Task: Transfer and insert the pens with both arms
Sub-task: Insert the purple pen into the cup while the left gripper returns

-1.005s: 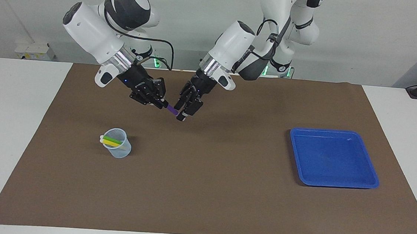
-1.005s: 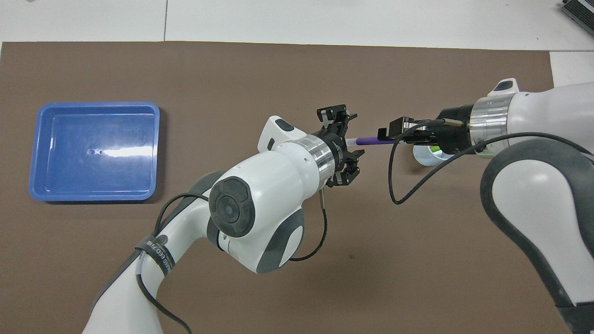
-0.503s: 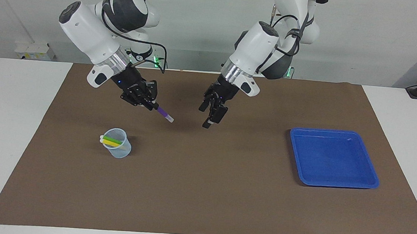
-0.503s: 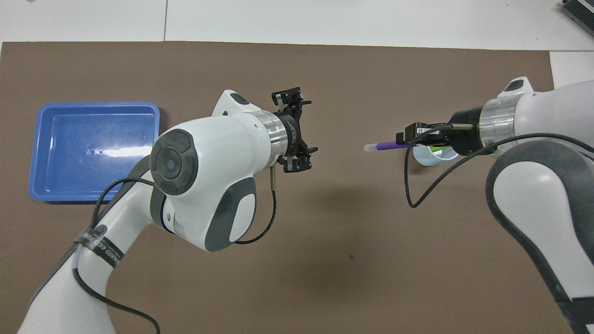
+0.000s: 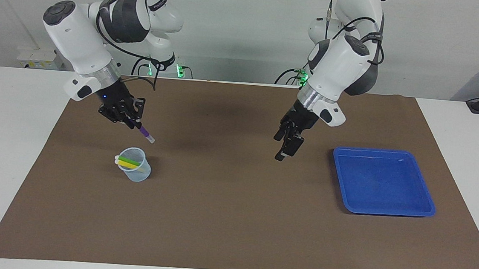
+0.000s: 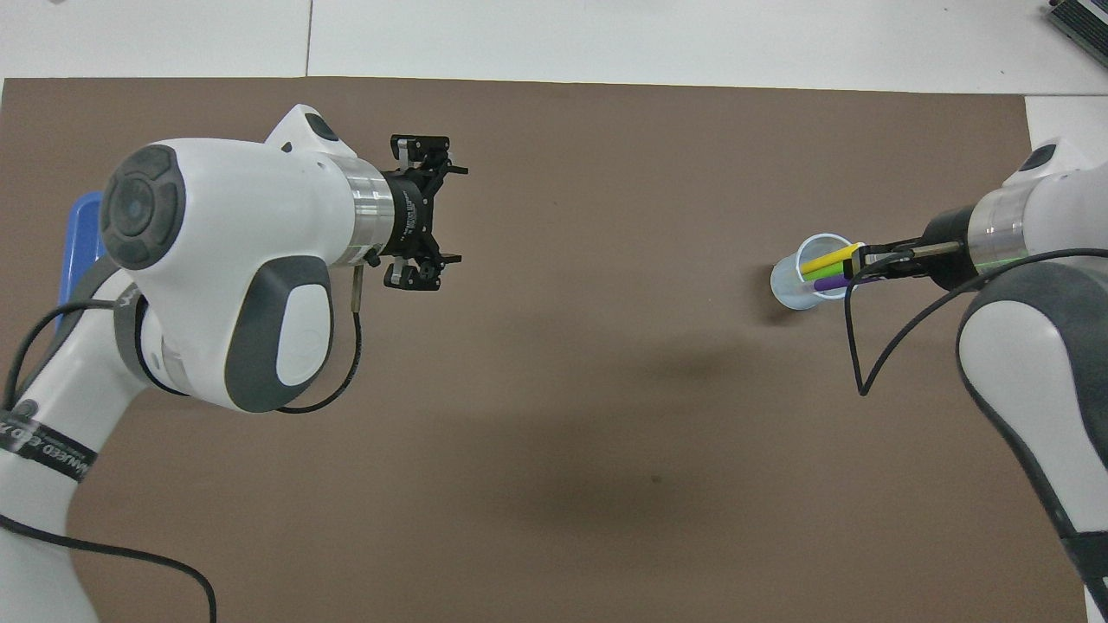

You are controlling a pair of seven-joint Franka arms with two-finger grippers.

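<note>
My right gripper (image 5: 134, 123) is shut on the purple pen (image 5: 146, 134) and holds it tilted, pale tip down, just above the clear cup (image 5: 137, 172). In the overhead view the purple pen (image 6: 833, 282) overlaps the cup's mouth (image 6: 792, 290), with my right gripper (image 6: 868, 260) beside it. The yellow pen (image 5: 127, 165) and the green pen (image 5: 129, 160) lean inside the cup; they also show in the overhead view, yellow (image 6: 827, 259) and green (image 6: 823, 272). My left gripper (image 5: 281, 147) is open and empty, raised over the mat between the cup and the blue tray (image 5: 383, 182); it also shows in the overhead view (image 6: 437, 212).
The blue tray holds nothing and lies toward the left arm's end of the brown mat (image 5: 233, 219). In the overhead view the left arm hides most of the tray, and only a sliver (image 6: 82, 229) shows. White table surrounds the mat.
My left gripper opened wider and drew back toward the tray. My right gripper carried the purple pen from the mat's middle to over the cup.
</note>
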